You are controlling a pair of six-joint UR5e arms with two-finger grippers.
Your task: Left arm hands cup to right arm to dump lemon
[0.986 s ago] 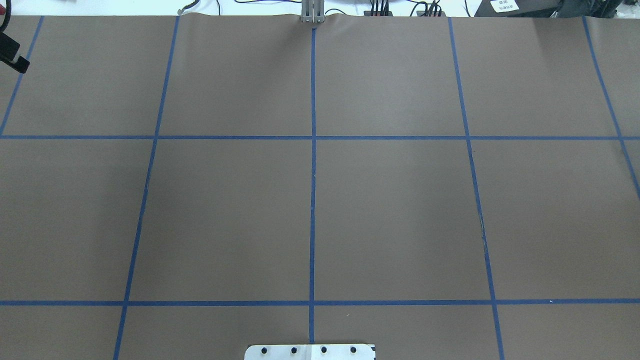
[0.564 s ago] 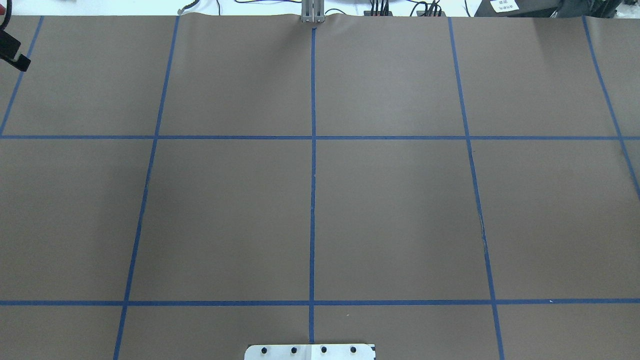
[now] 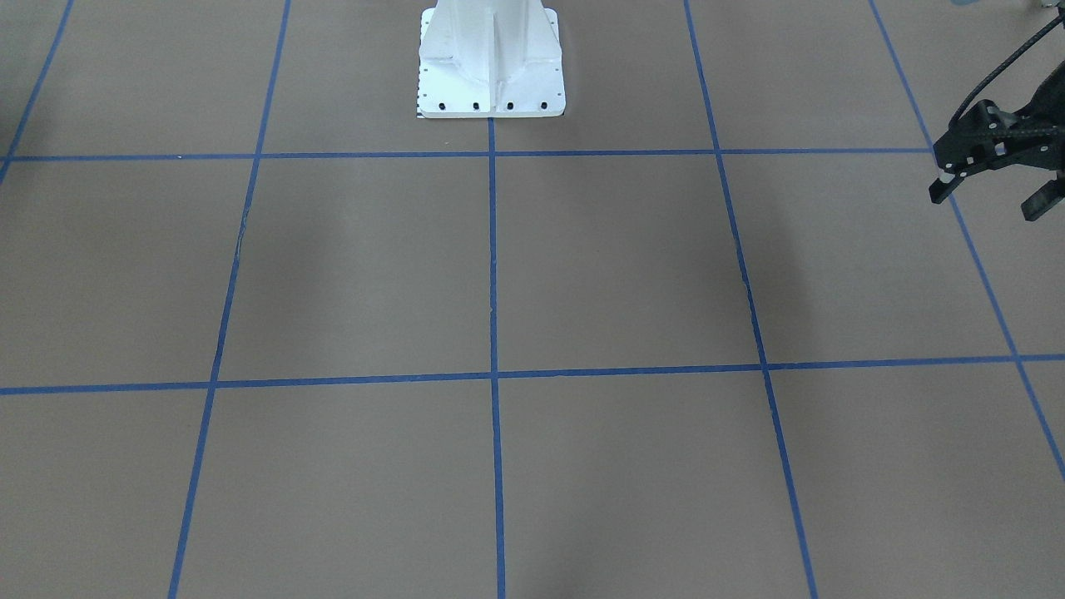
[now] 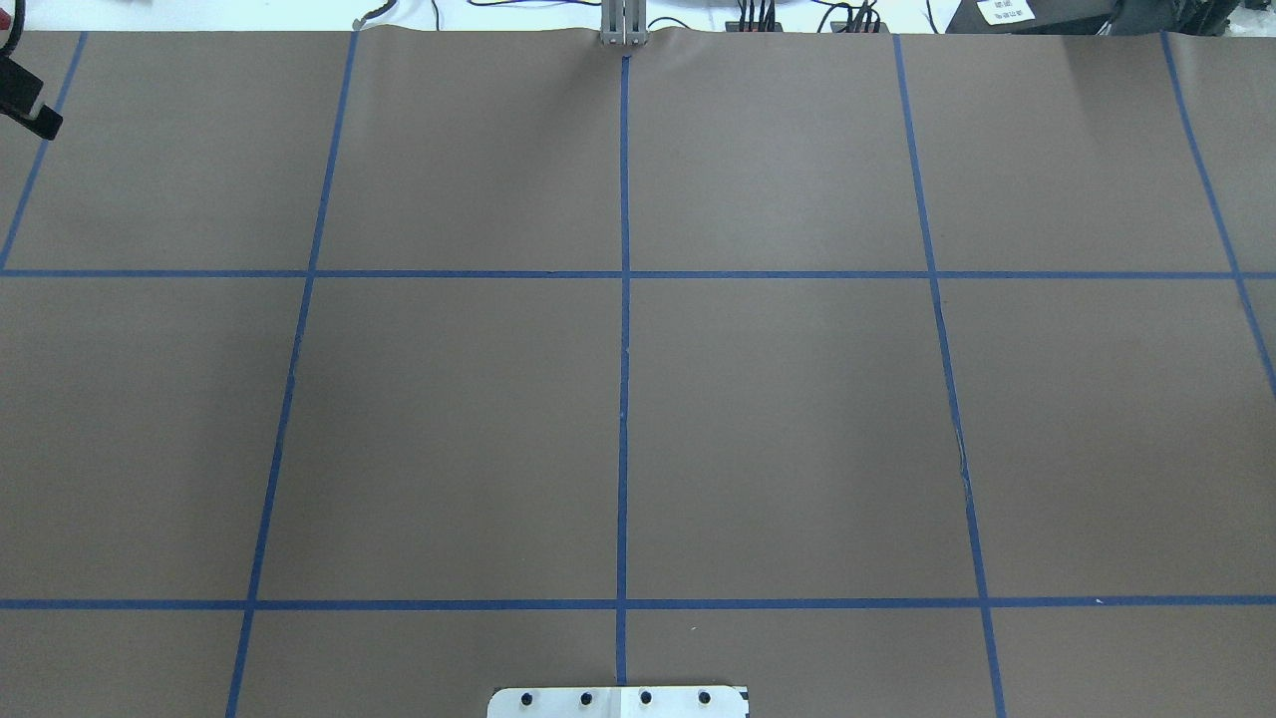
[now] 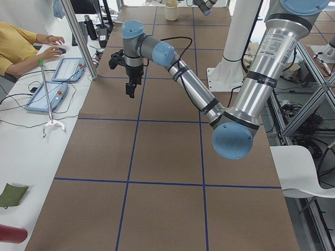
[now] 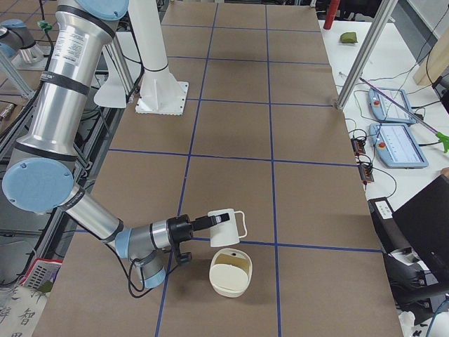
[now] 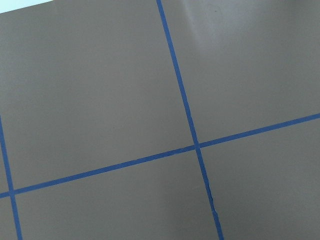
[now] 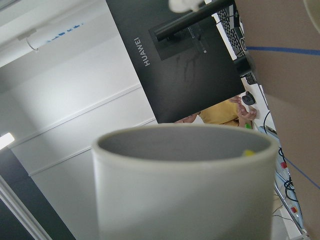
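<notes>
The cream-white cup [image 6: 226,226] hangs well above the table at the near end of the exterior right view, with its handle pointing away from the right arm [image 6: 105,228]. The right gripper [image 6: 210,220] holds the cup. The right wrist view is filled by the cup [image 8: 185,185] with its grey inside, and a small yellow bit of lemon [image 8: 248,152] sits at the inner rim. My left gripper [image 3: 990,195] hovers open and empty at the table's edge, far from the cup.
A cream bowl [image 6: 230,274] stands right under the cup. The white robot pedestal [image 3: 491,62] stands at mid-table. A person in a yellow sleeve [image 5: 15,44] sits at the side desk with tablets [image 6: 400,144]. Blue tape lines grid the brown table [image 4: 778,439].
In the overhead view the left gripper's tip at the left edge has crept slightly toward the far side. Nothing else on the table differs.
</notes>
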